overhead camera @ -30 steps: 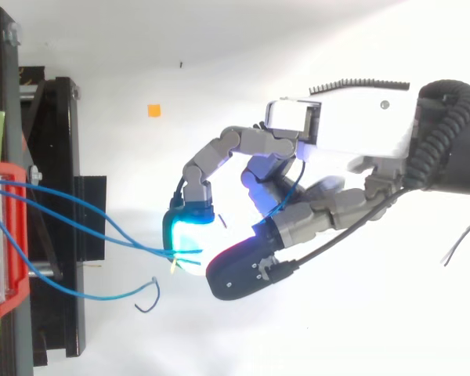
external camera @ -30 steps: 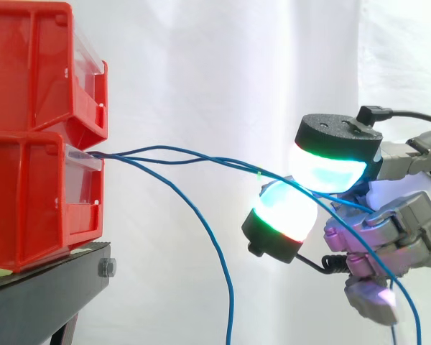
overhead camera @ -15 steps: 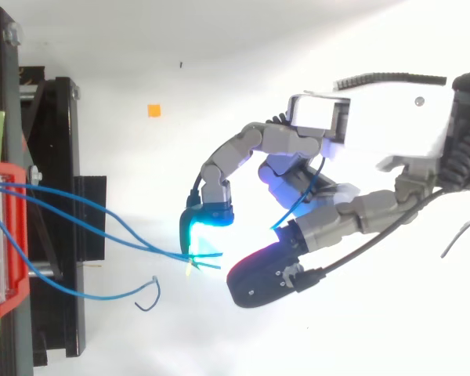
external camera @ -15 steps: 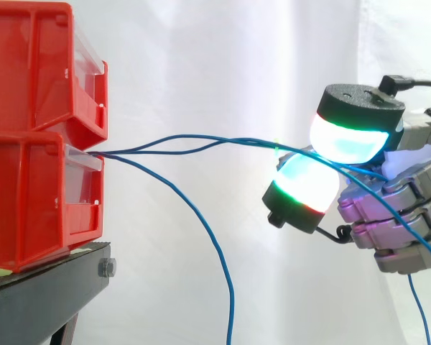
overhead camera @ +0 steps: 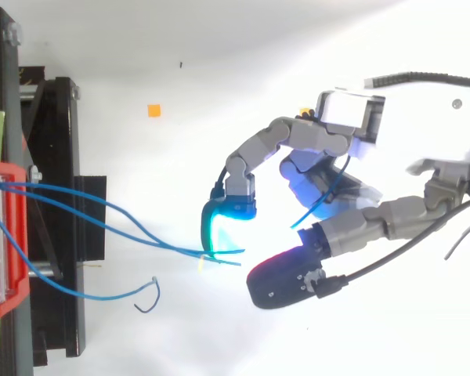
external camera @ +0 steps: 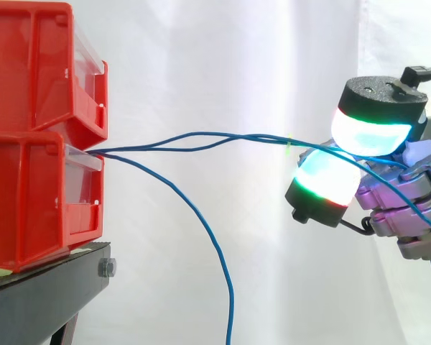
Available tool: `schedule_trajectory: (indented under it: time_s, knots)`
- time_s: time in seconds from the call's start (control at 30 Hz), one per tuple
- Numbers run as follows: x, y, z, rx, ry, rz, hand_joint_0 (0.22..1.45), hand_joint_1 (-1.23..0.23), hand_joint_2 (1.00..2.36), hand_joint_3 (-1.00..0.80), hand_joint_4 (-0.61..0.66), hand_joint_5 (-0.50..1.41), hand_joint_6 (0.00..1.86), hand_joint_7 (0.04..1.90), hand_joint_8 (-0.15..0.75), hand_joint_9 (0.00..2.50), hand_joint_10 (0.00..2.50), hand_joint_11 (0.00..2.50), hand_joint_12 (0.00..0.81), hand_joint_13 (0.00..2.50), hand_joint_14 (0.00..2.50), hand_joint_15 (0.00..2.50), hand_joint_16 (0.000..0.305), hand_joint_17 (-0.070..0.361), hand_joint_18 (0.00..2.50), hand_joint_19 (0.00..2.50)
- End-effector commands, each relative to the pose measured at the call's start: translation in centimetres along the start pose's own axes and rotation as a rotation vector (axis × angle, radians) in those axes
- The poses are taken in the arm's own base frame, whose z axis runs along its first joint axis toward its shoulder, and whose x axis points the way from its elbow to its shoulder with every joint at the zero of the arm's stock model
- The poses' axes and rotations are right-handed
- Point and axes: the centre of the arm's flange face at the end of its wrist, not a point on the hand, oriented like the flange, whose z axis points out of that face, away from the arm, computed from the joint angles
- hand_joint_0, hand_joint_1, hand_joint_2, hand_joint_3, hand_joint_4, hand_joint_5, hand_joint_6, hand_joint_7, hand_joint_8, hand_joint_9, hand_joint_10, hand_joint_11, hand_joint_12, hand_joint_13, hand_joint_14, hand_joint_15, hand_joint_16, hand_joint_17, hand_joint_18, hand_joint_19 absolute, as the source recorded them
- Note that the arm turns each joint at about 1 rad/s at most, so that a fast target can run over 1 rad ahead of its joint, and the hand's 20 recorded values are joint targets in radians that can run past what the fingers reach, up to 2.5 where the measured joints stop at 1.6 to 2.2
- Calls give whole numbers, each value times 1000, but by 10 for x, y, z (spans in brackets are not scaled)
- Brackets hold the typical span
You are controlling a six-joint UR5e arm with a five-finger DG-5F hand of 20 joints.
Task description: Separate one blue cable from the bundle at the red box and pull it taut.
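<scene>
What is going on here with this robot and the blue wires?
The robot's hand is working on blue cables that come out of the lower red bin on the black stand. It pinches two blue cables between its glowing fingertip pads, out to the side of the bin. They run almost level from bin to hand, with a slight bow. A third blue cable hangs loose from the bin. So one cable is not yet singled out.
</scene>
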Motion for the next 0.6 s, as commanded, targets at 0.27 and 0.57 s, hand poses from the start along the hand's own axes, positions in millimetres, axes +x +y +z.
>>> schedule_trajectory:
  time_s: [0.27, 0.57]
  knots:
    - [8, 3, 6, -65, -37, 132, 615, -769, 1011, -337, 2, -101, 913, 933, 236, 894, 1889, 954, 291, 839, 2500, 1073, 31, 70, 1293, 1628]
    - [9, 1, 12, -143, -80, 165, 630, -782, 1014, -271, -33, -95, 917, 967, 242, 941, 1835, 1010, 297, 881, 2500, 1094, 31, 70, 1292, 1601]
